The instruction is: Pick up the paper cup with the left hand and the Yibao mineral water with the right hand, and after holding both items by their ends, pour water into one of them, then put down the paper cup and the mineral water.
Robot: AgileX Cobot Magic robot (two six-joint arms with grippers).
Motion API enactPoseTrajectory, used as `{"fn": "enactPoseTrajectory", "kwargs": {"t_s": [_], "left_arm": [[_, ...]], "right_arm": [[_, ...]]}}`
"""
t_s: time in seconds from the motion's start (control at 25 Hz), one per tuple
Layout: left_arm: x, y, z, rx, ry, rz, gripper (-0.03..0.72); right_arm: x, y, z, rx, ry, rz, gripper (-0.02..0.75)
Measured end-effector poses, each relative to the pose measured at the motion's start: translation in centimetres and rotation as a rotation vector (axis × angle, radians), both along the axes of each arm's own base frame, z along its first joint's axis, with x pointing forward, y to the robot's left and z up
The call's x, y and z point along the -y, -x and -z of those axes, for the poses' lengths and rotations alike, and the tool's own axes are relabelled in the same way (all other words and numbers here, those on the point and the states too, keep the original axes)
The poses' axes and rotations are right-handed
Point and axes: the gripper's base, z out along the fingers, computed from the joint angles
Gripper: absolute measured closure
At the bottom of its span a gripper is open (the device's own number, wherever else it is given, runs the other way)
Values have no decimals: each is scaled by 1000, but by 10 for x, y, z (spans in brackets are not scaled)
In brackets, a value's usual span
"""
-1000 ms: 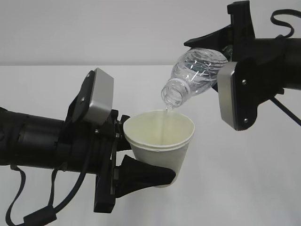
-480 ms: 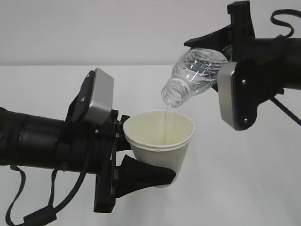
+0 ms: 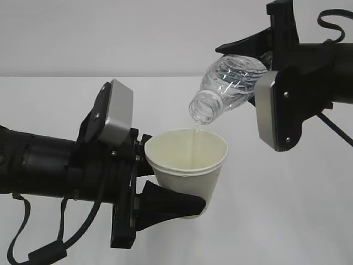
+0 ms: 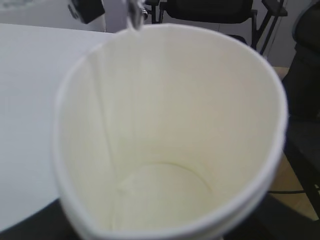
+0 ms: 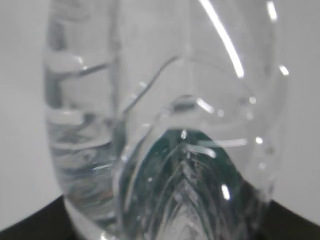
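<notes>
- Comparing with the earlier pictures, almost nothing has shifted: both arms hang in the same pose above the white table (image 3: 309, 221), so the pour is in steady progress.
- Right hand (image 3: 265, 55) stays clamped on the base of the bottle (image 3: 229, 88), tilted mouth-down over the cup.
- Left hand (image 3: 144, 179) pinches the paper cup (image 3: 187, 168) upright, clear of the table, under the mouth.
- 1 thin stream (image 3: 194, 144) still falls inside the rim; little water has pooled.

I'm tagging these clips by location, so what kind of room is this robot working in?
Probably an office or lab workspace. A plain white table stands before a bare grey wall, and the left wrist view shows black office chairs beyond the paper cup. Nothing suggests a kitchen.
</notes>
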Motion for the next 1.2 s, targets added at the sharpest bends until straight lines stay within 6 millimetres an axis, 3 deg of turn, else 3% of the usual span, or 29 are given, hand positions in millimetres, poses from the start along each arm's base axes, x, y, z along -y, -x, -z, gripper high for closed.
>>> {"fn": "enactPoseTrajectory", "kwargs": {"t_s": [1.2], "left_arm": [[0, -3, 0, -7, -1, -32, 259]], "right_arm": [[0, 0, 0, 0, 0, 0, 323]]}}
